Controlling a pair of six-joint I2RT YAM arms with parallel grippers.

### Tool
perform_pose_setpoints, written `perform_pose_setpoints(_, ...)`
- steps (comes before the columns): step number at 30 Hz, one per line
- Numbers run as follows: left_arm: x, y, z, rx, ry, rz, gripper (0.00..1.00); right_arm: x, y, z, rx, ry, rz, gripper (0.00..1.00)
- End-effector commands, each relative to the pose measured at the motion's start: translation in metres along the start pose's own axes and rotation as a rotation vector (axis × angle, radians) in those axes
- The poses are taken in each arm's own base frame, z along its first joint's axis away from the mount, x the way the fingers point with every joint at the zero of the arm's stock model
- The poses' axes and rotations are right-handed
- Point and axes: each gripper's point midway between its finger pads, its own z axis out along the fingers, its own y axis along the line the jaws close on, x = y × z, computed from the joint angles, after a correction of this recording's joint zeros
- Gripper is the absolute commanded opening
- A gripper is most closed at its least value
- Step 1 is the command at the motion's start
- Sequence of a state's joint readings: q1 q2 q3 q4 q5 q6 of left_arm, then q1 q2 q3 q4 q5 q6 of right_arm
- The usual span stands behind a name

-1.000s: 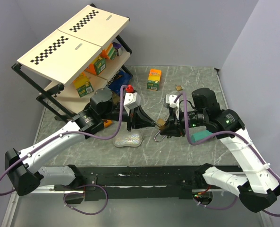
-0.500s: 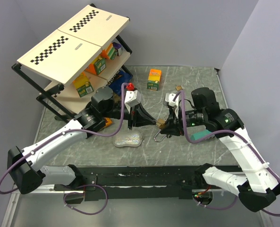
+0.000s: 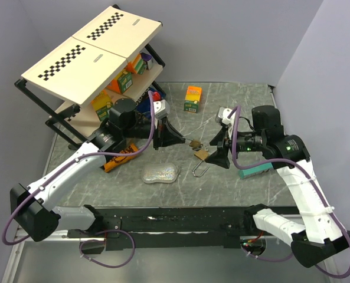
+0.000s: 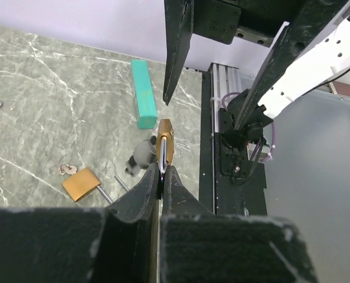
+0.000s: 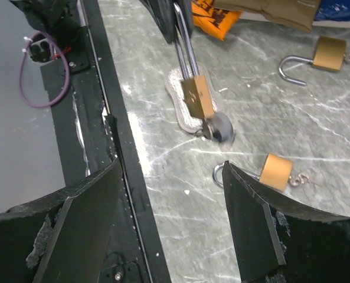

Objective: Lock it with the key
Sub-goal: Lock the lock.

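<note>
My left gripper (image 4: 161,177) pinches the brass padlock (image 5: 198,98) by its steel shackle, above the grey marble bench (image 3: 251,106). Its body and dark-headed key (image 5: 219,127) point at my right gripper (image 5: 170,177), which is spread wide, empty and just apart. Right should take the key.

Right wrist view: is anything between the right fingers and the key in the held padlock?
Nothing visible. The right fingers stand open, with free space up to the key under the padlock held by the left fingers. A spare padlock lies on the table.

Shelf boxes (image 3: 105,106): print too small for me to read.
Orange packet (image 5: 213,15): black lettering, cut off, illegible to me.
</note>
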State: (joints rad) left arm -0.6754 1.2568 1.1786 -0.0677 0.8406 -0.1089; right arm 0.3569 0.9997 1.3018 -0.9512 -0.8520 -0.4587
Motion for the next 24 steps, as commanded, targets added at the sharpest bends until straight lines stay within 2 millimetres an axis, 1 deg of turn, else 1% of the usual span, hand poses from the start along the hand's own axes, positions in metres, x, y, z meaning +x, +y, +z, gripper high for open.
perform_pose_setpoints(1,-0.031,-0.013,-0.004,0.039,-0.055,0.075,0.01,0.002,0.001,-0.006,-0.006,-0.011,-0.037,0.76)
perform_pose_setpoints(5,-0.031,-0.022,-0.006,0.086,-0.049,0.075,0.01,-0.005,-0.001,-0.004,-0.012,-0.037,-0.055,0.73)
perform_pose_setpoints(11,-0.024,-0.033,-0.005,0.149,-0.01,0.101,0.01,-0.021,0.013,-0.006,-0.079,-0.116,-0.126,0.67)
perform_pose_setpoints(15,-0.023,-0.039,-0.001,0.168,-0.005,0.119,0.01,-0.02,0.016,-0.002,-0.118,-0.118,-0.092,0.61)
perform_pose_setpoints(16,-0.023,-0.041,0.0,0.176,-0.004,0.118,0.01,-0.02,0.017,-0.002,-0.126,-0.12,-0.09,0.55)
perform_pose_setpoints(18,-0.023,-0.042,0.001,0.176,-0.009,0.119,0.01,-0.019,0.019,0.001,-0.146,-0.118,-0.08,0.48)
perform_pose_setpoints(22,-0.024,-0.041,0.001,0.168,-0.018,0.111,0.01,-0.014,0.026,0.003,-0.176,-0.104,-0.073,0.4)
perform_pose_setpoints(24,-0.026,-0.041,0.002,0.163,-0.023,0.114,0.01,-0.009,0.028,0.006,-0.189,-0.092,-0.074,0.4)
